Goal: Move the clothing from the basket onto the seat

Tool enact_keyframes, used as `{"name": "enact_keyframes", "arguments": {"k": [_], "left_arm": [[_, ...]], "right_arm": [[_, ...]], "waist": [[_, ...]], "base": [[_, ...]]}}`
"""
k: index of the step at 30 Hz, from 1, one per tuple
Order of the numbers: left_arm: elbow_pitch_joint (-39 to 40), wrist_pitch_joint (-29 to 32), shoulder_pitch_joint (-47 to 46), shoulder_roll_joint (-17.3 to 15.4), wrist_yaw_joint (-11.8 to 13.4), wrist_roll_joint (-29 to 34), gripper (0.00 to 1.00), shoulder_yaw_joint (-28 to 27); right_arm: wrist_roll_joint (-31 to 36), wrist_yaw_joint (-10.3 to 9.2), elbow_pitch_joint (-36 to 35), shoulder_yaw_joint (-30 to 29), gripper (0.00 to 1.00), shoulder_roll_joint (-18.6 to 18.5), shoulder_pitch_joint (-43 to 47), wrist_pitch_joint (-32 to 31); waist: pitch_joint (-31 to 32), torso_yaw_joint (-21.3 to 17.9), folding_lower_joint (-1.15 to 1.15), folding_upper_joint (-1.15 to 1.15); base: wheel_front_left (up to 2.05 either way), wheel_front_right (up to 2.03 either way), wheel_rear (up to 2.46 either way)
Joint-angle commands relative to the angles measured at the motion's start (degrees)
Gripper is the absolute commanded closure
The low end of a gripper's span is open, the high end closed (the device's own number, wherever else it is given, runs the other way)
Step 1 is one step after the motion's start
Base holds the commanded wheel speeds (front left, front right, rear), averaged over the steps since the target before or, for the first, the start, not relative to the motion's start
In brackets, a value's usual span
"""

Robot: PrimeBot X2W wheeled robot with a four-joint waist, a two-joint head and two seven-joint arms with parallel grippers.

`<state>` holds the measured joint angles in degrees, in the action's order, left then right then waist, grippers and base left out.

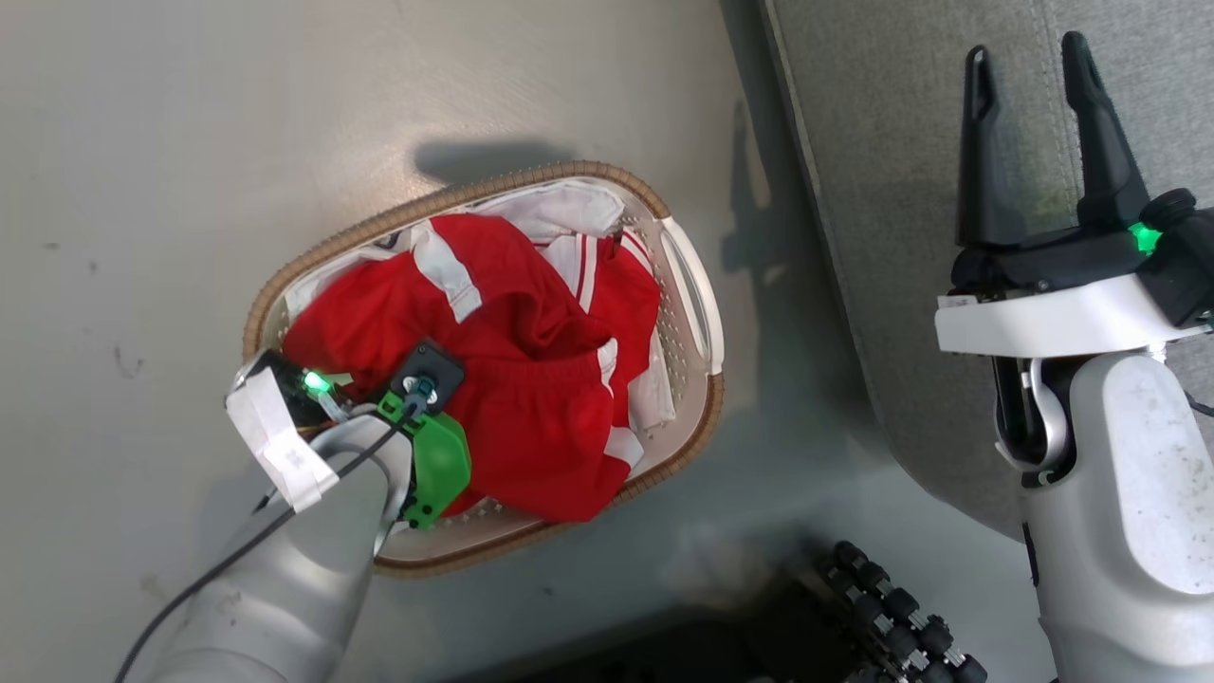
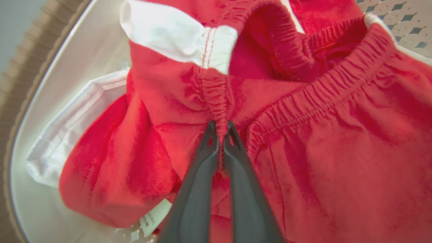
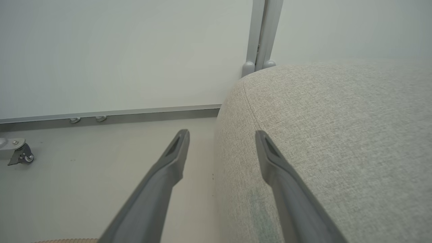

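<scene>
The red clothing (image 1: 531, 379) with white stripes and cuffs fills the oval white basket (image 1: 697, 313), which stands on the floor left of the grey seat (image 1: 901, 190). My left arm reaches down into the basket from the lower left. In the left wrist view my left gripper (image 2: 220, 130) is shut on a gathered red fold of the clothing (image 2: 216, 98); its fingertips pinch the elastic band. My right gripper (image 1: 1029, 71) hovers open over the seat's left edge, with nothing between its fingers. The right wrist view has the right gripper (image 3: 221, 141) above the seat (image 3: 337, 128) corner.
A white garment (image 2: 74, 121) lies under the red fabric against the basket wall (image 2: 67, 67). The robot's dark base with black rollers (image 1: 892, 617) sits at the bottom. A white wall with a metal post (image 3: 261, 33) and a caster (image 3: 20, 153) stand beyond the seat.
</scene>
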<state>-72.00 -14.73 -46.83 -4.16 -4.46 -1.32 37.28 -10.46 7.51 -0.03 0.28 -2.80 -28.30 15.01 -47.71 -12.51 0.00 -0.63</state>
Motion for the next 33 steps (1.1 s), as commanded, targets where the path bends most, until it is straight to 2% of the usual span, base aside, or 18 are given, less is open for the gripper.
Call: {"name": "enact_keyframes", "arguments": {"k": [1,4,21,33], "left_arm": [[0.85,-0.45,1.57,0.12,0.05,-0.69,1.00,-0.11],[4.39,-0.49,3.22,0.22,-0.37,-1.52,1.00,-0.24],[33.31,-0.51,18.90,-5.55,-0.40,-4.47,1.00,-3.59],[42.29,-0.52,19.02,-10.87,-2.08,-3.29,1.00,-2.10]], "right_arm": [[0.56,-0.04,0.47,0.18,0.00,-0.17,1.11,0.27],[1.13,-0.04,1.23,0.55,0.00,-0.17,2.20,0.27],[5.94,-0.04,6.13,0.31,0.00,-0.20,14.04,0.26],[8.05,-0.04,8.81,2.78,0.00,-0.20,22.62,0.27]], "waist": [[2.19,0.67,0.00,0.63],[4.78,1.24,0.00,0.63],[26.69,6.67,0.00,0.63],[41.52,8.86,0.00,0.63]], "base": [[0.00,0.00,0.00],[0.00,0.00,0.00],[0.00,0.00,0.00],[0.00,0.00,0.00]]}}
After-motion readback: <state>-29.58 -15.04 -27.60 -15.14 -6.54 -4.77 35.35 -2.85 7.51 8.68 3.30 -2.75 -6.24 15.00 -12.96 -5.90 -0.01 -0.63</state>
